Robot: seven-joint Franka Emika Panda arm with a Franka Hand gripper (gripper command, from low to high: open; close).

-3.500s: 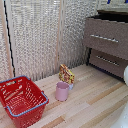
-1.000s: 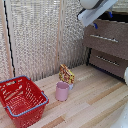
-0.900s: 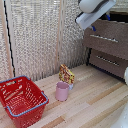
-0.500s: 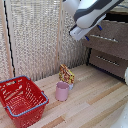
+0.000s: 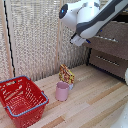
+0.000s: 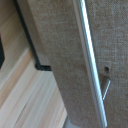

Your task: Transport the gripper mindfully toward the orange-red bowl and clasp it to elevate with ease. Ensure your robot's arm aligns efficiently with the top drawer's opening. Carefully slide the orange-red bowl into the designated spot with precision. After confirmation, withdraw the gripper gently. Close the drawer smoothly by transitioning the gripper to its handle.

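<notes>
High above the floor's far edge, beside the dresser (image 5: 107, 47), I have the robot's arm (image 5: 95, 17) travelling, gripper (image 5: 78, 40) state impossible to tell, the orange-red bowl nowhere visible, so I judge the approach step needs locating it first.

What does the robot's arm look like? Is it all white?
Mostly. The robot's arm is made of thick, shiny white rounded parts, with a dark band running along it and a dark round patch at the near end. The gripper under it is white too; its fingers are too blurry to make out.
</notes>
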